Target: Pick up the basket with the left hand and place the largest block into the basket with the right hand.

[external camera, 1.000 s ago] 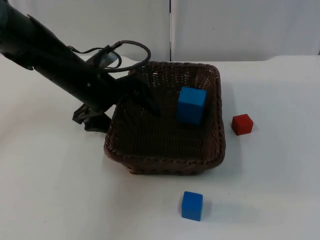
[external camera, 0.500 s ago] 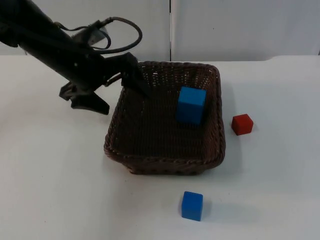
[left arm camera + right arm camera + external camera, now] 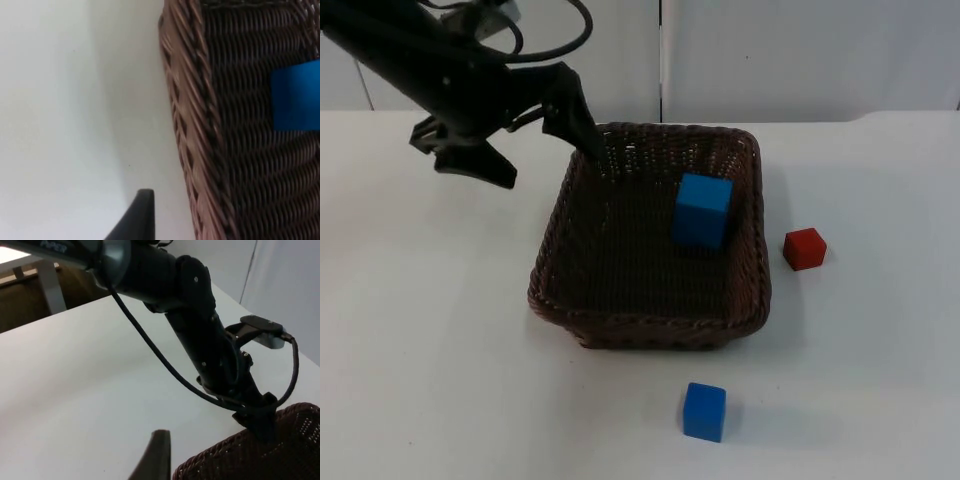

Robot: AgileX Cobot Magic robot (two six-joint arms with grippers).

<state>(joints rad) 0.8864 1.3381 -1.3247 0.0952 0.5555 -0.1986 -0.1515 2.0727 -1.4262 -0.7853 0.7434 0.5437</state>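
- Top view: the left claw (image 3: pixel 535 135) is seen spread open, above the far-left corner of the wicker basket (image 3: pixel 582 305); one finger hangs over the rim, the other over the white table (image 3: pixel 420 350). The basket lies toward the camera and to the picture's right of the claw. The large blue block (image 3: pixel 702 209) stands inside the basket; a small blue block (image 3: pixel 705 411) and a red block (image 3: pixel 804 248) lie outside.
- Left wrist view: the basket rim (image 3: pixel 192 125) is seen beside a fingertip, not gripped; nothing is held.
- Right wrist view: the left arm (image 3: pixel 200 340) is recorded at the basket corner (image 3: pixel 280 445). The right claw's state cannot be told.
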